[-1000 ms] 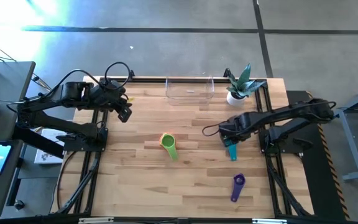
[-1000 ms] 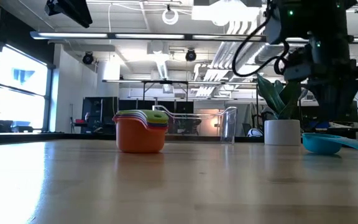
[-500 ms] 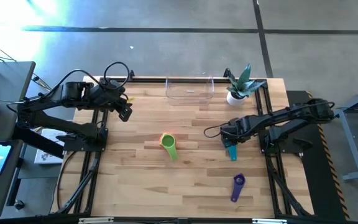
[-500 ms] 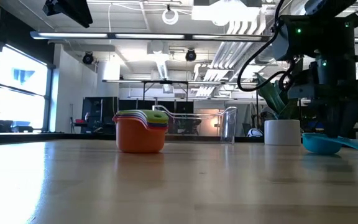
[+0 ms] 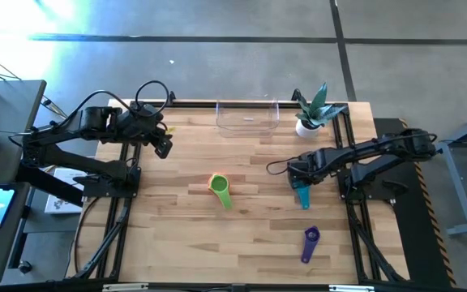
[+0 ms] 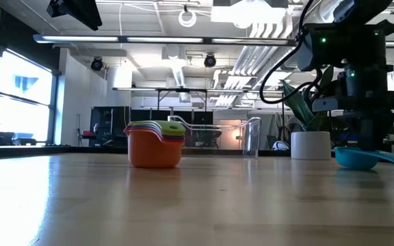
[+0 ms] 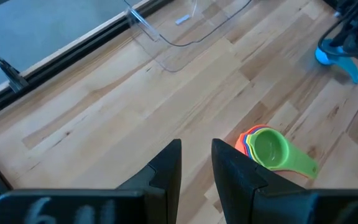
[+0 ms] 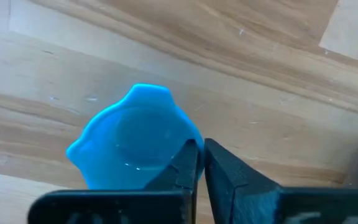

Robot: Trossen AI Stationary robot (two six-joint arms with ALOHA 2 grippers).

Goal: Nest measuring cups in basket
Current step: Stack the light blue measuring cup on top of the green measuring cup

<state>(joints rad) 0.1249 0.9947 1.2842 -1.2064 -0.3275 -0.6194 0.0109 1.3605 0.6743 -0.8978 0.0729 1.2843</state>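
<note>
A teal measuring cup (image 5: pixel 302 195) sits on the table at centre right, its handle pointing at the near edge. My right gripper (image 8: pixel 201 158) points down at it and is shut on its rim. A nested stack of cups (image 5: pixel 219 188), green on top and orange outermost, rests on its base mid-table. A purple cup (image 5: pixel 310 242) lies nearer the front right. The clear basket (image 5: pixel 247 118) stands at the far edge. My left gripper (image 7: pixel 196 168) hangs open and high over the far left, with nothing between its fingers. My right gripper pinches the teal cup's wall (image 8: pixel 185 140) on the handle side, one finger (image 8: pixel 182 165) inside the bowl and the other outside. The fingers come from above, pointing down. The cup rests upright on the table (image 6: pixel 358 158).
A small white plant pot (image 5: pixel 308 122) with a green plant stands at the far right, next to the basket and just beyond my right gripper. Bare wood lies between the stack and the basket.
My right gripper has sunk toward the table over the teal cup and has shut its fingers on the cup's rim. The cup has stayed where it was.
</note>
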